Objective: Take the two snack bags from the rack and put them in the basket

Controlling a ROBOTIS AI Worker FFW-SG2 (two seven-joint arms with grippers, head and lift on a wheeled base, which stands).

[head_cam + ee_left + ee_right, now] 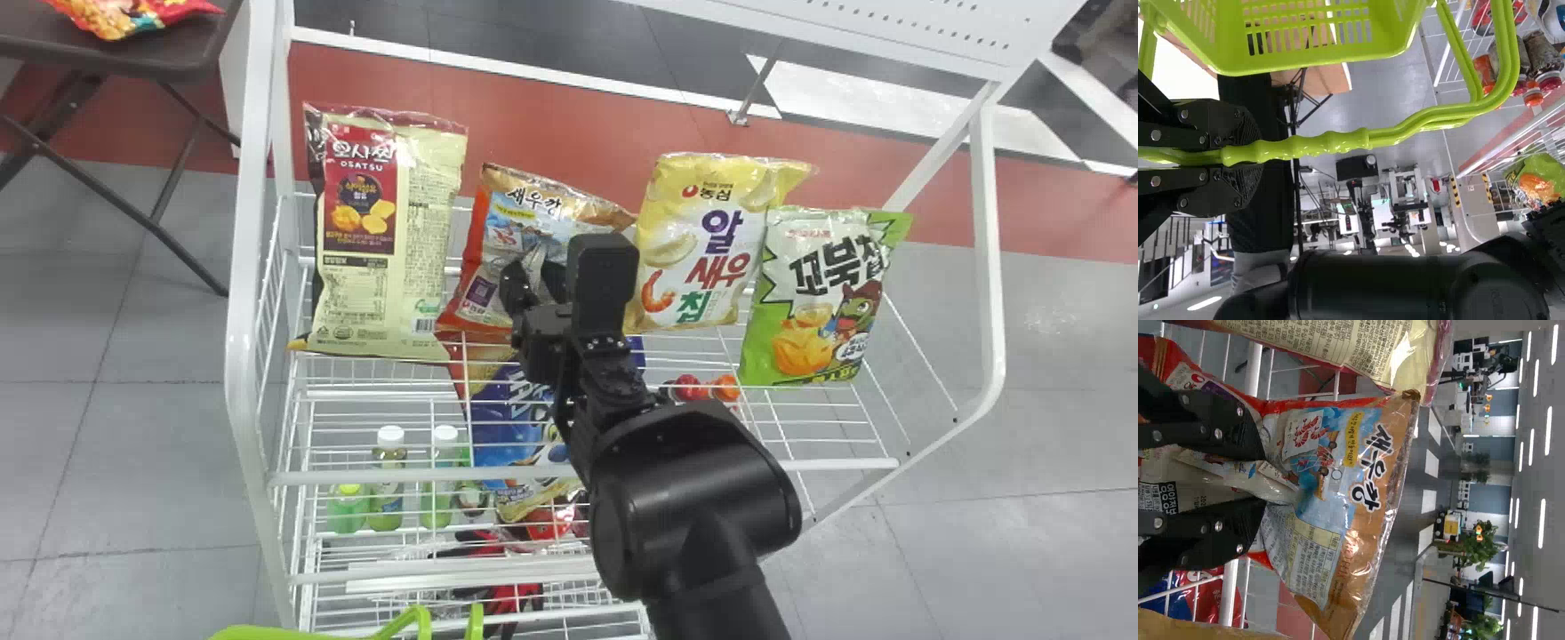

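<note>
Our right tool [1263, 479] pinches a gathered fold of the orange snack bag [1315, 547], at the rack [242, 356]. It looks light, soft and slippery, its contents crushable; we should grip that fold gently. Our left tool [1257, 155] clasps the handle [1338, 142] of the green basket [1318, 59].

In the head view the rack [242, 338] fills the middle of the frame, with a row of bags across its upper part: the first bag [382, 240] at upper left, then the second bag [533, 204], the third bag [702, 240], and the fourth bag [818, 311] at right. Bottles [388, 480] stand on a lower level, below the first bag. The basket [267, 633] is at the lower left edge, and a table [116, 58] bearing another bag [124, 20] is at upper left.
</note>
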